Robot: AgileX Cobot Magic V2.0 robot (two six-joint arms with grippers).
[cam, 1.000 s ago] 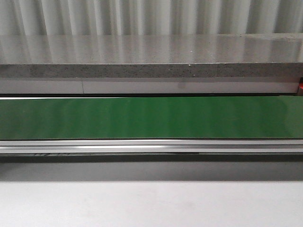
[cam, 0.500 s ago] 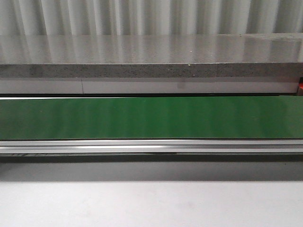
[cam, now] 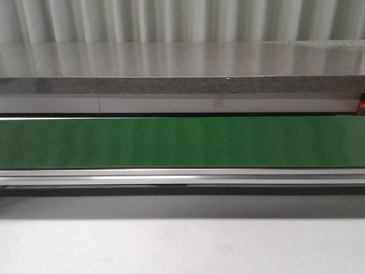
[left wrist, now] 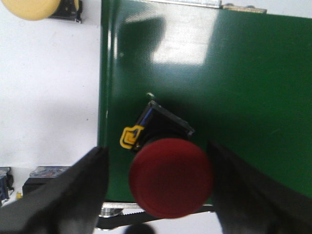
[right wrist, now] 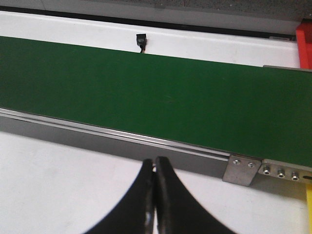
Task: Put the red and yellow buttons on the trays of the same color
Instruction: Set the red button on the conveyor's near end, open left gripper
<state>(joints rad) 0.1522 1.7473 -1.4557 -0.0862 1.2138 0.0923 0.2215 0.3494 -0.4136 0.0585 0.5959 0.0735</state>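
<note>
1. Now, nearest in the left wrist view, the left gripper point(left wrist: 158, 195) has its two dark fingers point(left wrist: 73, 190) spread wide, one on either side of a round red mushroom-head button point(left wrist: 170, 176) with gaps on both sides; neither finger touches it.
2. The red button sits on a black square base point(left wrist: 165, 122) with a small yellow clip point(left wrist: 129, 137) at its side, and the whole unit rests on the glossy green conveyor belt point(left wrist: 243, 87), close to the belt's edge.
3. Further off in that same view, beyond the belt edge on the white table surface point(left wrist: 48, 97), a round yellow button cap point(left wrist: 31, 9) peeks in, cut off by the frame.
4. Over on the right wrist view, the right gripper point(right wrist: 155, 195) has its black fingers pressed together, holding nothing, hanging over white table just short of the belt's silver metal rail point(right wrist: 146, 139).
5. Past the green belt, at the far corner, a sliver of a red tray point(right wrist: 304, 44) shows.
6. Front view: just the green belt point(cam: 182, 141), a grey stone-like ledge point(cam: 182, 85) behind it, no arms or buttons showing.
</note>
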